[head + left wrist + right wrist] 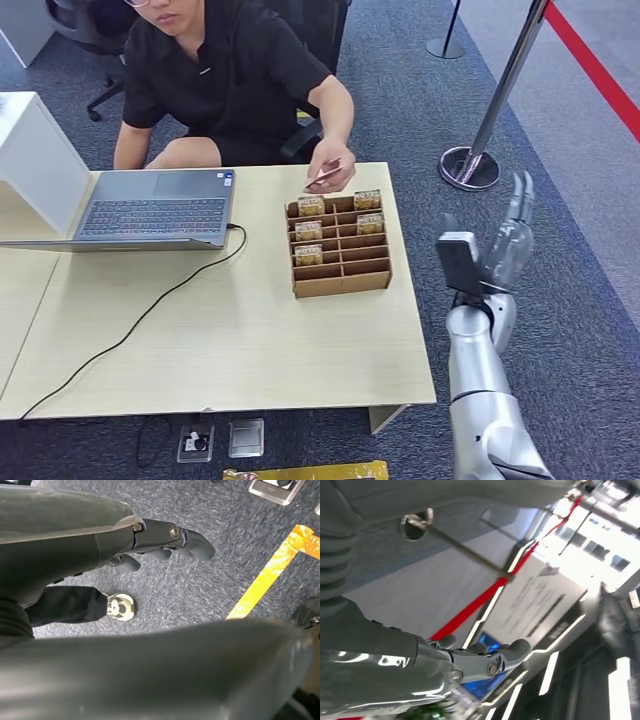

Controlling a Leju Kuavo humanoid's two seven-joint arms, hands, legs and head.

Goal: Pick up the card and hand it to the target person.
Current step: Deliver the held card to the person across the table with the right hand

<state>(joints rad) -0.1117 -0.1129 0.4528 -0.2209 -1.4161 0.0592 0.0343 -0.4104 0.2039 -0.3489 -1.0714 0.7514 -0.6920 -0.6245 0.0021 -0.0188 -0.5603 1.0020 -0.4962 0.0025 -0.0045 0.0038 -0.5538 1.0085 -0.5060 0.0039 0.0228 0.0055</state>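
Observation:
A person in a black shirt sits behind the table and holds a pinkish card in one hand above the back of the cardboard card box. Several cards stand in the box's back compartments. My right hand is raised beside the table's right edge, apart from the card, fingers extended and holding nothing; the right wrist view shows its fingers stretched out and empty. My left hand hangs low over the carpet with its fingers straight and empty.
An open laptop sits at the table's back left, its black cable trailing across the tabletop. A barrier post base stands on the carpet to the right. Floor sockets and yellow tape lie below the table front.

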